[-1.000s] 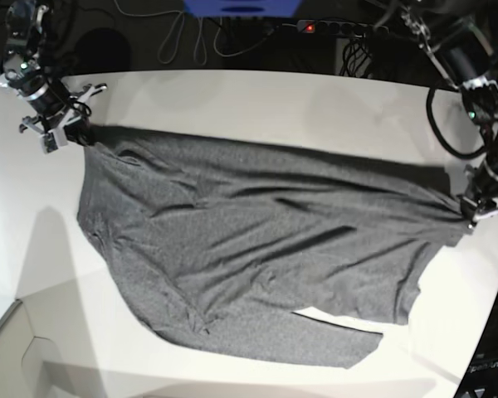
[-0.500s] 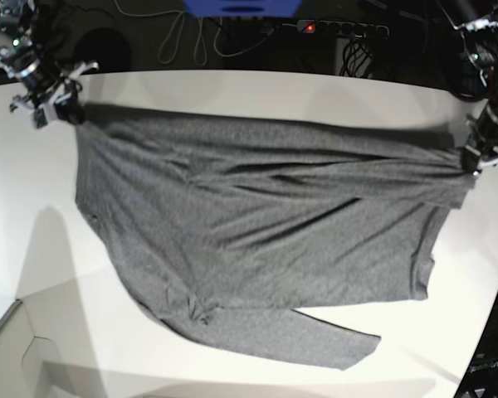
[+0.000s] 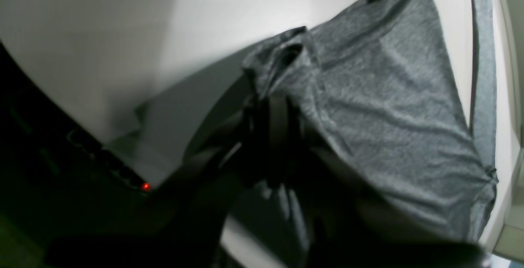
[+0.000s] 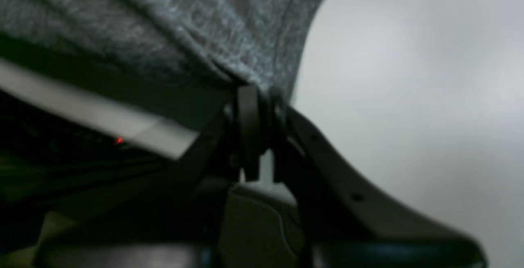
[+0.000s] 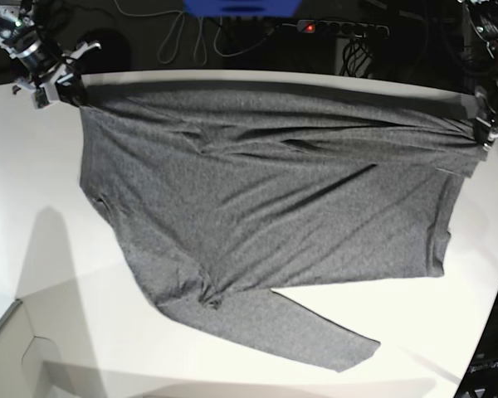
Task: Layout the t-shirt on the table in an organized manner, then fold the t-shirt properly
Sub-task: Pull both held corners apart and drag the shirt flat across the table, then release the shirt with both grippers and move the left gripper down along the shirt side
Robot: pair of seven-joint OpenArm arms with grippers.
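Note:
The heathered dark grey t-shirt (image 5: 257,199) hangs stretched between both arms over the white table (image 5: 33,249), its top edge taut along the table's far edge. A long sleeve (image 5: 315,336) trails toward the front. In the base view's upper left, my right gripper (image 5: 66,93) is shut on one corner of the t-shirt (image 4: 204,22), pinched between the fingertips (image 4: 247,108). At the far right, my left gripper (image 5: 484,133) is shut on the other corner of the t-shirt (image 3: 389,96); cloth bunches over its dark fingers (image 3: 278,120).
A power strip with a red light (image 5: 310,27) and cables lie on the dark floor beyond the table's far edge. A lower white panel (image 5: 17,365) shows at the front left corner. The table's right edge curves away near the left gripper.
Both grippers have moved toward the table's far edge, pulling the t-shirt's top edge with them. The cloth is stretched flatter and the sleeve has slid back a little.

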